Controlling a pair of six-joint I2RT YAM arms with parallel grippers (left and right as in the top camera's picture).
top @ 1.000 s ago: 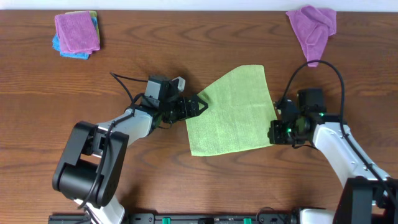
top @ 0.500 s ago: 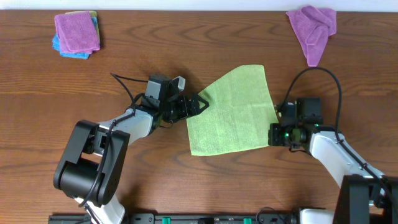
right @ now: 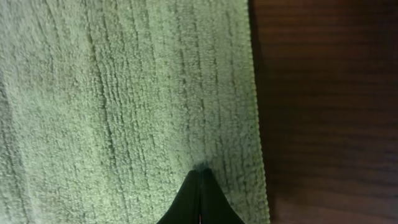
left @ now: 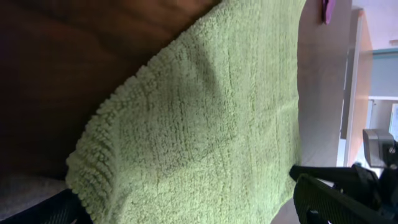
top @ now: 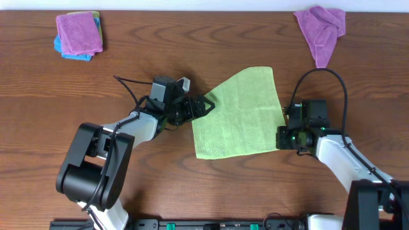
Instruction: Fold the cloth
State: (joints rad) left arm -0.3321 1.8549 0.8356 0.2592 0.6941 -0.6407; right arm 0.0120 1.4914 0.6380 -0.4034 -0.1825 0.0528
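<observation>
The lime-green cloth (top: 238, 115) lies flat and tilted on the wooden table. My left gripper (top: 206, 106) is at its left corner. In the left wrist view the cloth (left: 205, 106) fills the middle of the frame, and the gripper (left: 180, 186) is open with its dark fingers (left: 336, 199) wide apart on either side of the corner. My right gripper (top: 281, 137) is at the cloth's lower right corner. In the right wrist view the gripper (right: 200, 177) is shut, its tips pressing on the cloth (right: 124, 93) close to the right hem.
A purple cloth (top: 78, 32) lies on a blue cloth (top: 70, 53) at the back left. A crumpled purple cloth (top: 321, 29) lies at the back right. Bare wood (right: 323, 112) shows right of the hem.
My right wrist has shifted a little toward the front beside the cloth's right corner. The left arm and the cloth have hardly moved.
</observation>
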